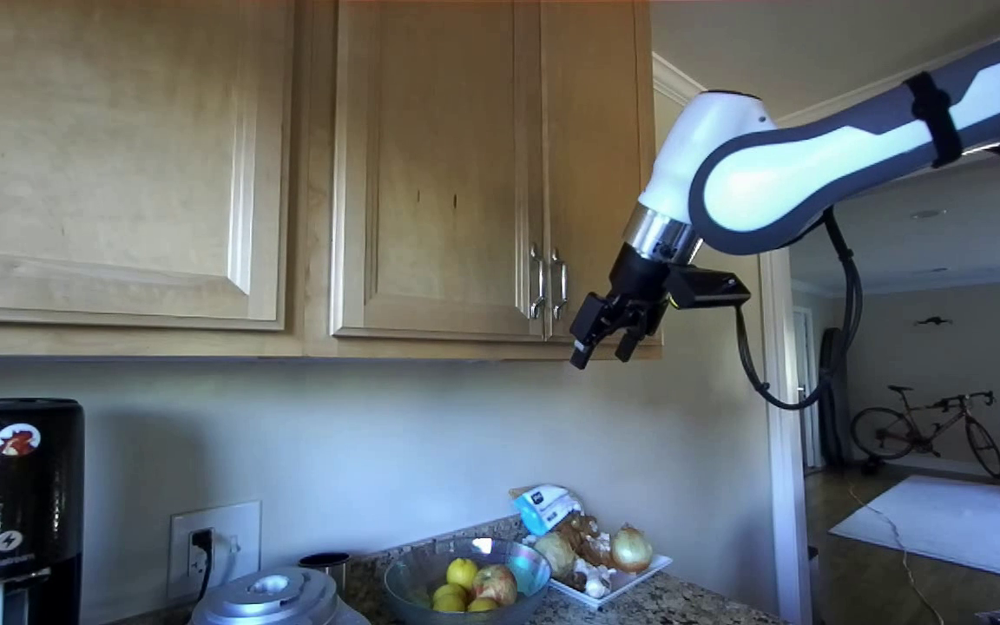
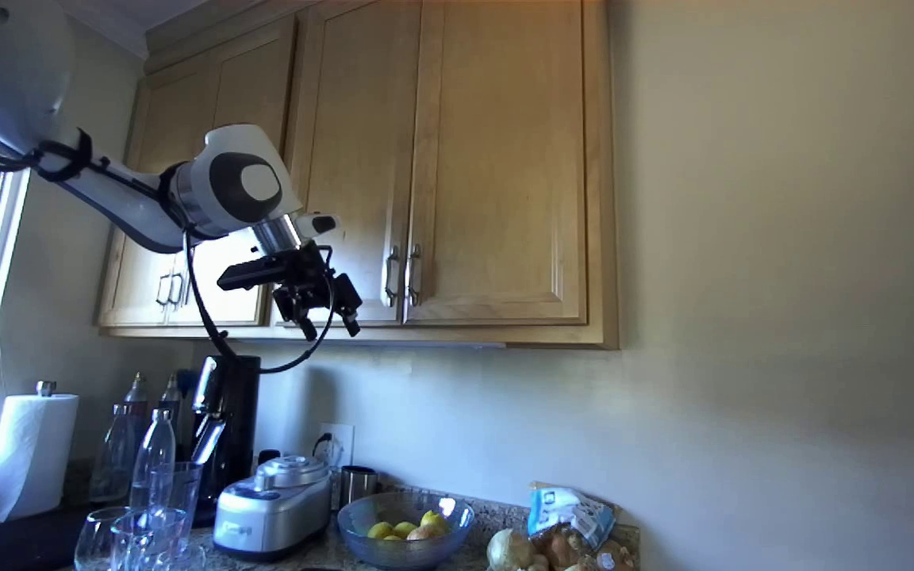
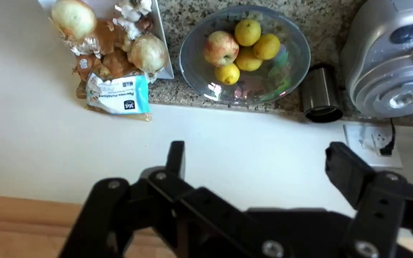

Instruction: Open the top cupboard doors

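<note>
Fingers (image 3: 175, 157) apart, the end effector (image 1: 602, 355) hangs near the closed cupboard doors (image 2: 465, 166), presumably to straddle a handle (image 1: 540, 279). Side-by-side handles suggest the doors part centrally.

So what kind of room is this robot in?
It looks like a kitchen, probably in a home. You can see wooden cupboard doors up on the wall, a speckled counter below, and a glass bowl with lemons and an apple in it.

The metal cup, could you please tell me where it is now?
In the wrist view, the metal cup stands right of centre on the granite counter, between the glass fruit bowl and the silver appliance.
</note>
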`<action>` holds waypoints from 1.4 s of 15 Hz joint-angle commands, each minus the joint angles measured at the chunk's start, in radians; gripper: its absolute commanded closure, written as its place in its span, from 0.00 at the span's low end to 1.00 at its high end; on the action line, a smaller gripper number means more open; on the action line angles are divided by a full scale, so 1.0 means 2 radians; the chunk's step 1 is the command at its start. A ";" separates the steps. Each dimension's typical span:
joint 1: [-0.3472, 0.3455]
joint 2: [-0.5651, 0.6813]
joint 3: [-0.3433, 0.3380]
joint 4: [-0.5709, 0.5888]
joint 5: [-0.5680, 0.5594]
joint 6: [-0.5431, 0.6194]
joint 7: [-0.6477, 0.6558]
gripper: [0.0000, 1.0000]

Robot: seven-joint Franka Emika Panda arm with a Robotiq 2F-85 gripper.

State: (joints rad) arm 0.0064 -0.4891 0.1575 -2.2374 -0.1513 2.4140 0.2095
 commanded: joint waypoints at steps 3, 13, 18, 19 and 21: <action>-0.021 0.001 -0.019 0.046 -0.007 0.024 -0.005 0.00; -0.063 0.068 -0.024 0.121 -0.023 0.087 0.016 0.00; -0.058 0.114 -0.026 0.160 -0.019 0.097 0.022 0.00; -0.057 0.121 -0.027 0.168 -0.017 0.098 0.025 0.00; -0.054 0.133 -0.028 0.181 -0.014 0.098 0.033 0.00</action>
State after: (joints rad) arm -0.1098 -0.2639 0.1083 -1.9236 -0.1741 2.5859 0.2315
